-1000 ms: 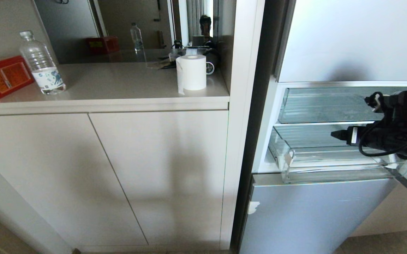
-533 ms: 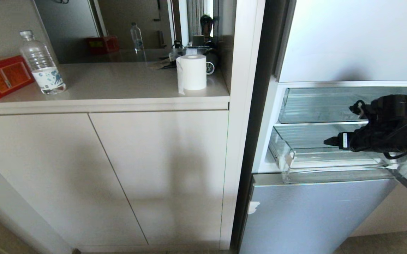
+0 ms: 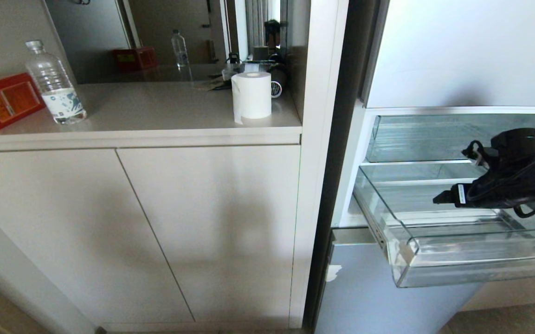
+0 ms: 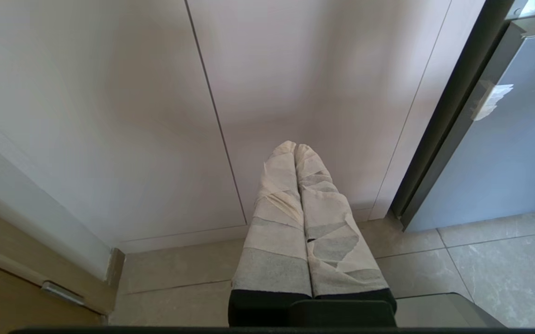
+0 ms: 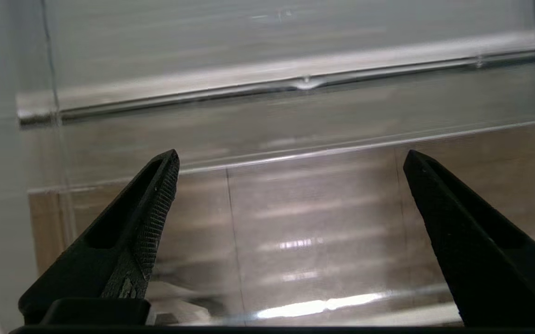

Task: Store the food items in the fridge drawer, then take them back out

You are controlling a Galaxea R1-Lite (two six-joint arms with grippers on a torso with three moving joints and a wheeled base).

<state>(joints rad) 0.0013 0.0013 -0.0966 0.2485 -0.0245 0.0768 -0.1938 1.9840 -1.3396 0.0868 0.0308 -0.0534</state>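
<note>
While the fridge (image 3: 467, 51) stands at the right of the head view with its pale blue-silver fronts and black side edge, the fridge drawer (image 3: 457, 260) juts well out of it, past the lower front. It is a wide, shallow bin of clear plastic with a thick, rounded front lip that catches bright streaks of light; its floor shows faint ribs, and the tiled floor and pale panel below show through its walls. A shorter clear bin (image 3: 415, 139) sits above it, further back under the upper front. A white tape scrap (image 3: 333, 272) clings to the edge of the lower front.

The right gripper (image 5: 290, 160) hangs over the inside of the drawer, its two black fingers (image 5: 156, 195) spread wide apart with nothing between them; through the gap only clear plastic and its reflections show. In the head view the right arm (image 3: 508, 181) reaches in from the right edge, above the drawer's right half. No food shows in the visible part of the drawer.

The left gripper (image 4: 296, 147) is parked low before the beige cabinets (image 4: 248, 93), its tape-wrapped fingers pressed together, pointing at the cabinet doors just beside the fridge's lower corner.

On the counter (image 3: 156, 111) stand a water bottle (image 3: 55, 83), a red box (image 3: 3, 99) and a white paper roll (image 3: 251, 95).
</note>
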